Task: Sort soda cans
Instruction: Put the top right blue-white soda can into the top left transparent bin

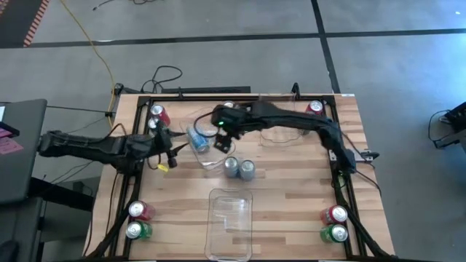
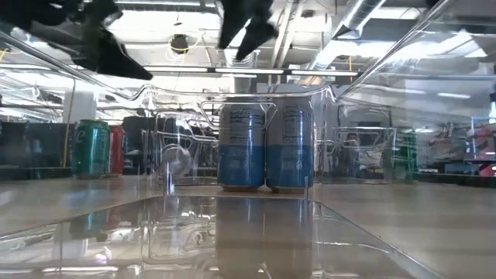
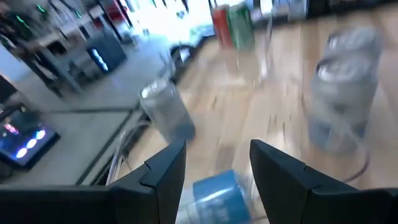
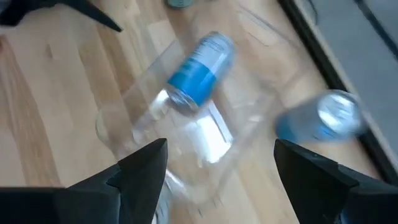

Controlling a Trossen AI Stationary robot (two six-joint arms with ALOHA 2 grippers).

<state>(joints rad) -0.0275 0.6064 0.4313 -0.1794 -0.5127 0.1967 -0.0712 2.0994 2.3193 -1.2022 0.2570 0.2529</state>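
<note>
Silver-blue cylindrical can (image 1: 197,139) lying sideways in clear plastic bin (image 1: 211,161)

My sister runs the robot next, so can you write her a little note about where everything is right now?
Left tool: open, empty, beside the toppled silver-blue soda can.
Right tool: open, empty, hovering over the clear rectangular plastic bin where that toppled can lies.
Two upright silver-blue cans stand together on the table, outside the bin.
Left: one silver-blue can stands just beside the toppled one; red and green cans wait at the wooden table corners, like the pairs and. The near clear bin holds no can.
</note>
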